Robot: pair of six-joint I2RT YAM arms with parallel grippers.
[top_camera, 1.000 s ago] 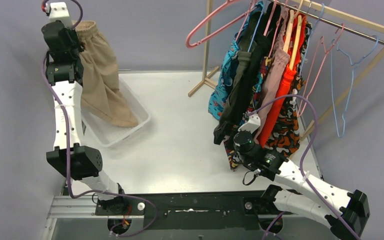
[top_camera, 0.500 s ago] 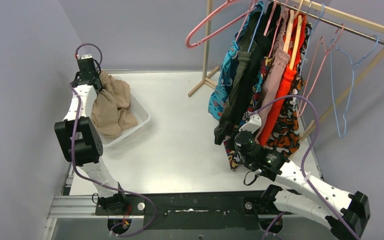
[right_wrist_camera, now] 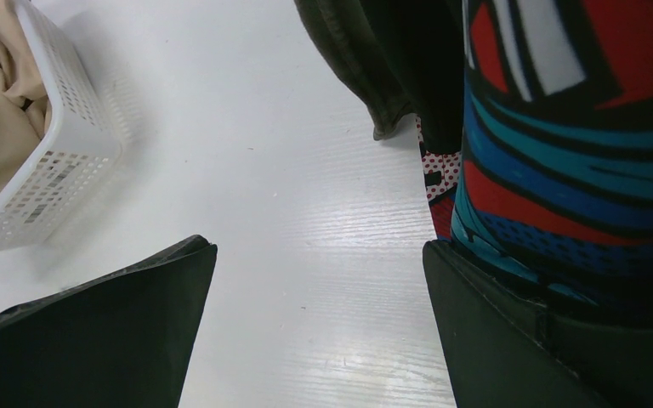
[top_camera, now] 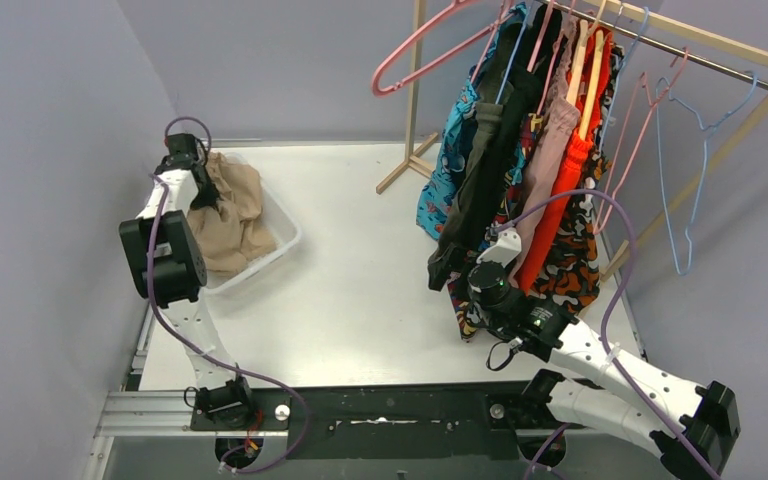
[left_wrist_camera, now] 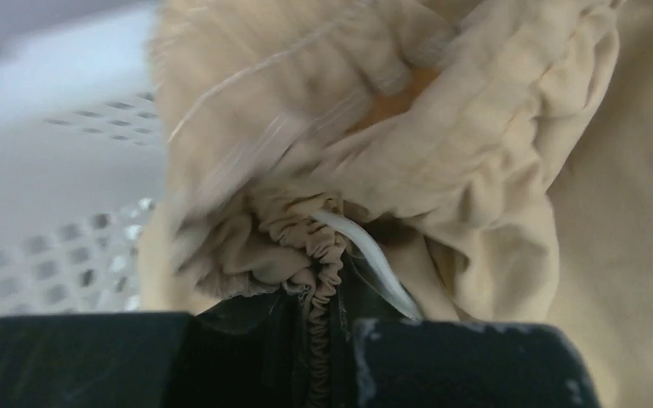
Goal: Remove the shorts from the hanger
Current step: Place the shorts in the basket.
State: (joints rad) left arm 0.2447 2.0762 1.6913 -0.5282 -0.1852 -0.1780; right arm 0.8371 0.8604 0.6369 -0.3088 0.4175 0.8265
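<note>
Tan shorts (top_camera: 230,215) sit bunched inside the white basket (right_wrist_camera: 59,153), waistband pinched by the left tool (left_wrist_camera: 323,325); right tool (right_wrist_camera: 316,280) spread wide, far off.

Soft, even light is filling all three views; only the left wrist view is blurring.
From above, the white tabletop (top_camera: 360,270) is glowing evenly, with the hanging shorts (top_camera: 520,180) casting faint shadows beneath. Up close, the tan shorts (left_wrist_camera: 476,127) are smearing out of focus at upper left, above the left claw (left_wrist_camera: 340,357), which is showing as a dark band. Between the shadowed fingers of the right claw (right_wrist_camera: 319,255), the tabletop is catching a mild sheen.
</note>
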